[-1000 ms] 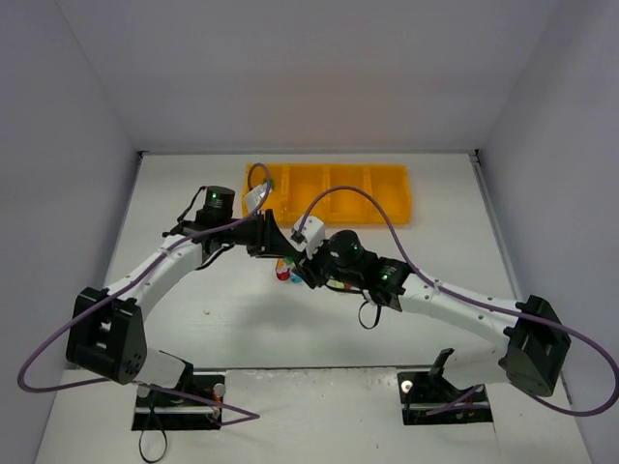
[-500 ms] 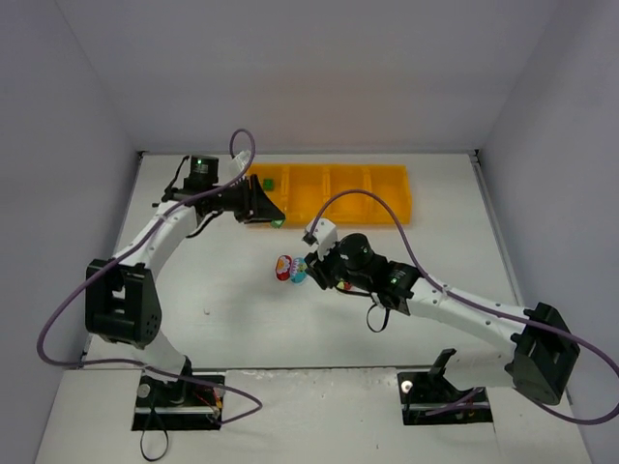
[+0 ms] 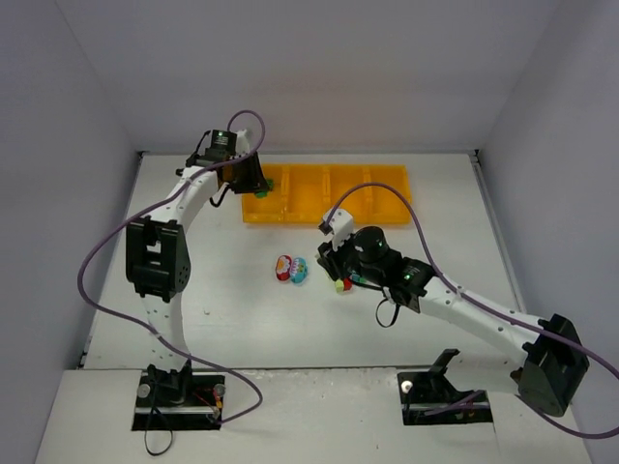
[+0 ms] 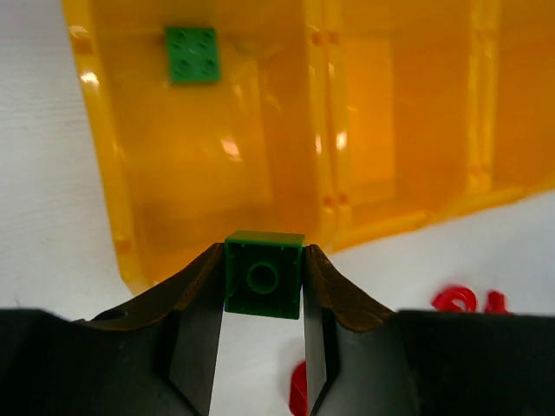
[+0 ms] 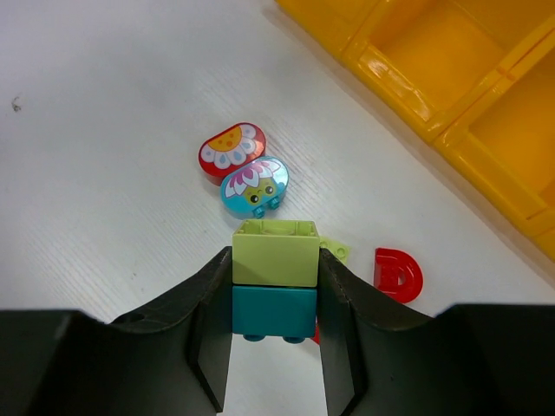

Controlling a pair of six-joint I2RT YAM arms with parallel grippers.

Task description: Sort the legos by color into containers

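The orange-yellow tray [image 3: 387, 218] lies at the back. My left gripper [image 3: 250, 180] is shut on a dark green brick [image 4: 264, 276], held over the near edge of the tray's leftmost compartment [image 4: 113, 173]. Another green brick [image 4: 192, 54] lies in that compartment. My right gripper [image 3: 340, 263] is shut on a lime brick [image 5: 276, 253] stacked on a teal brick [image 5: 274, 312], held above the table. A red rounded piece [image 5: 232, 147] and a teal rounded piece [image 5: 254, 186] lie just beyond it. A red D-shaped piece [image 5: 397, 274] and a flat lime piece [image 5: 335, 251] lie to its right.
The red and teal rounded pieces also show mid-table in the top view [image 3: 283, 268]. Red pieces [image 4: 455, 301] lie on the table below the tray's front edge. The other three compartments look empty. Walls close in the table on three sides.
My left arm swung from mid-table back to the tray's left end, carrying the dark green brick. My right gripper drew back to the right, away from the two rounded pieces.
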